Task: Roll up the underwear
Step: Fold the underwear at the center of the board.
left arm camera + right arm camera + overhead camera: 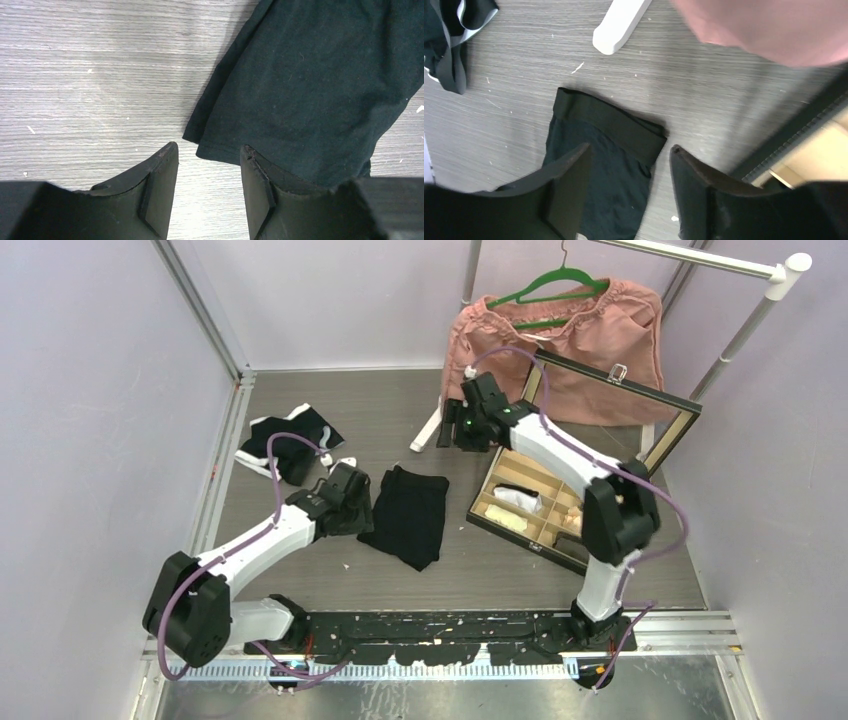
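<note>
A black underwear (405,515) lies flat and folded on the grey table, its waistband toward the back. My left gripper (352,502) sits low at its left edge. In the left wrist view that gripper (209,155) is open with nothing between its fingers, and a corner of the underwear (310,85) lies just ahead of the gap. My right gripper (465,425) hovers behind the cloth. From the right wrist it (630,150) is open and empty, high above the underwear (616,170) and its waistband (619,125).
A heap of black and white underwear (290,445) lies at the back left, also seen as a heap (454,30) from the right wrist. An open wooden divided box (560,490) stands at the right. Behind it a pink garment (570,340) hangs on a green hanger. A white rack foot (430,430) rests near the right gripper.
</note>
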You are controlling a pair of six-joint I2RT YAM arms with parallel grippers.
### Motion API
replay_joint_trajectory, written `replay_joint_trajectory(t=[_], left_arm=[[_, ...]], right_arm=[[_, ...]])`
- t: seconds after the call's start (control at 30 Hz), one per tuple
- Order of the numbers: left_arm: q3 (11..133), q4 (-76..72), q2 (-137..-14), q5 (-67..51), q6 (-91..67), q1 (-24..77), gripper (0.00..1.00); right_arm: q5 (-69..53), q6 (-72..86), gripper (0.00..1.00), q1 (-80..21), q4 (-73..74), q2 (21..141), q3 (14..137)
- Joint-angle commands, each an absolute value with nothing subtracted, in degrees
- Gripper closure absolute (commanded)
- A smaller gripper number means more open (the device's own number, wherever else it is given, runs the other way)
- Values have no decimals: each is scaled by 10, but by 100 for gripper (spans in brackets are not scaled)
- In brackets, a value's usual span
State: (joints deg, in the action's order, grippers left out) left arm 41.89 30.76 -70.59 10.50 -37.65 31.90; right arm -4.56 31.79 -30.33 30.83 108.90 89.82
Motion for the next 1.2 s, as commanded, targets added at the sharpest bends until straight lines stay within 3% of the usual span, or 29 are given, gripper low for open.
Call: replay_joint_trajectory(t=[0.0, 0.07, 0.1, 0.23, 0.47, 0.67, 0.8, 0.97, 1.17], left_arm=[[415, 279, -707, 97, -377, 304, 50], [410, 270, -712, 87, -376, 296, 50], [406, 263, -714, 80, -376, 292, 50], [387, 235, -710, 42, -379, 269, 50], [365, 210, -686, 21, -371, 258, 48], [358, 187, -695, 5, -367, 247, 50], [344, 175, -693, -14, -372, 230, 51], [324, 168, -678, -21, -370, 222, 51], [319, 167, -674, -27, -364, 221, 52]], right_arm=[[46, 266, 24, -304, 250, 964, 808], [-19, 274, 2, -292, 175, 929, 745], [-54, 284, 1, -281, 144, 918, 719], [-161, 344, 0, -231, 103, 935, 695], [21, 264, 0, -324, 209, 955, 757], [21, 342, 0, -387, 232, 1036, 837], [26, 382, 9, -412, 324, 1132, 976], [47, 385, 28, -436, 421, 1245, 1128], [94, 372, 33, -457, 519, 1343, 1265]])
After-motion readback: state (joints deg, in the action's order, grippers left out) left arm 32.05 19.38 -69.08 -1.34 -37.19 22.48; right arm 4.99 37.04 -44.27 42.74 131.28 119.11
